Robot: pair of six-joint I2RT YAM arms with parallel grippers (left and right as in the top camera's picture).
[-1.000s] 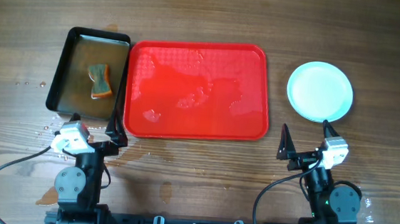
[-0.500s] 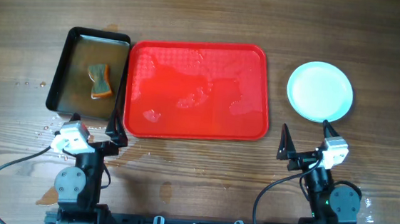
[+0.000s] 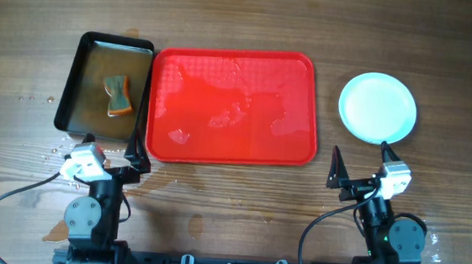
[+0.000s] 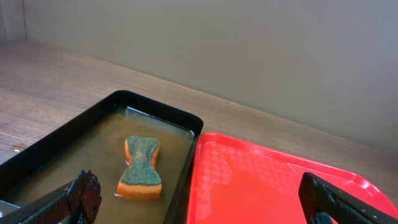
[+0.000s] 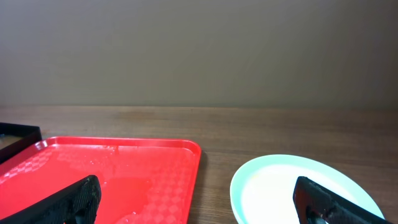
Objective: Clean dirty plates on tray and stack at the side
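Observation:
The red tray (image 3: 234, 106) lies at mid table, wet and with no plates on it; it also shows in the left wrist view (image 4: 261, 186) and the right wrist view (image 5: 106, 171). A white plate with a pale blue rim (image 3: 377, 108) sits on the table to the tray's right, also in the right wrist view (image 5: 292, 186); it may be a stack, I cannot tell. My left gripper (image 3: 108, 151) is open and empty near the table's front, below the black pan. My right gripper (image 3: 362, 165) is open and empty, just in front of the plate.
A black pan (image 3: 84, 82) of brownish liquid stands left of the tray, with an orange and green sponge (image 3: 118, 95) in it, also seen in the left wrist view (image 4: 142, 168). Water drops lie on the wood near the left arm.

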